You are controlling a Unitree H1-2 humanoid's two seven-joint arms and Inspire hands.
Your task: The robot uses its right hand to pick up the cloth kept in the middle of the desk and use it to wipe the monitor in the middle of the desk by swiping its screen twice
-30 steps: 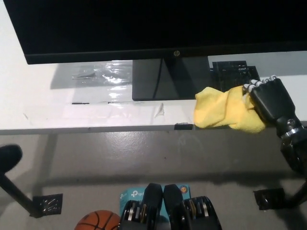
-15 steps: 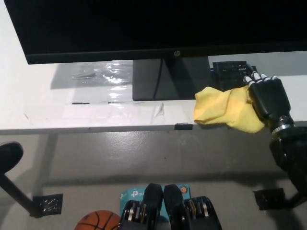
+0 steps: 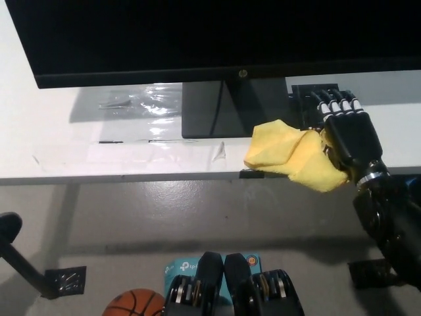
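The black monitor (image 3: 210,36) spans the top of the head view, with its dark stand base (image 3: 223,108) on the white desk (image 3: 79,151). A crumpled yellow cloth (image 3: 286,157) sits at the desk's front edge, just right of the stand base, and partly overhangs the edge. My black right hand (image 3: 347,137) covers the cloth's right end, back of the hand up, fingers open and pointing toward the monitor. My left hand is out of view.
A small black object (image 3: 309,99) lies on the desk under my right fingertips, beside the stand. Clear plastic film (image 3: 141,102) lies left of the stand. An orange basketball (image 3: 135,304) and a black bracket (image 3: 66,280) are on the grey floor below.
My right hand has moved left and a little away from me, turning its fingers toward the monitor. The yellow cloth has moved left with it and bunched up nearer the stand.
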